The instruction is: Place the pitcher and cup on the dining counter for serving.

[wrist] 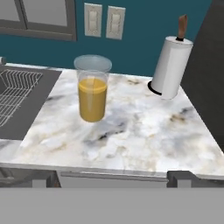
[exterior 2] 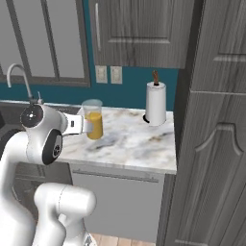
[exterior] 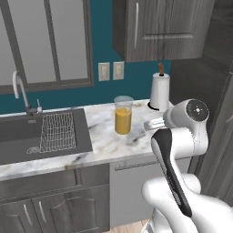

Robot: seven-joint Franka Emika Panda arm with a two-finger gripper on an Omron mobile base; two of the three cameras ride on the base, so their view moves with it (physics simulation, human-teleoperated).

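Pincer [wrist: 112,177] gaping fully wide at bottom of hand view, gripping nothing. Pitcher [wrist: 92,89] standing upright left of centre on marble counter [wrist: 144,131], paper-towel roll [wrist: 171,66] upper right.

You are looking at a tall clear glass pitcher [exterior: 123,115] [exterior 2: 92,119] [wrist: 92,94], roughly half full of orange liquid, standing upright on the veined marble top, just beside the sink's edge.
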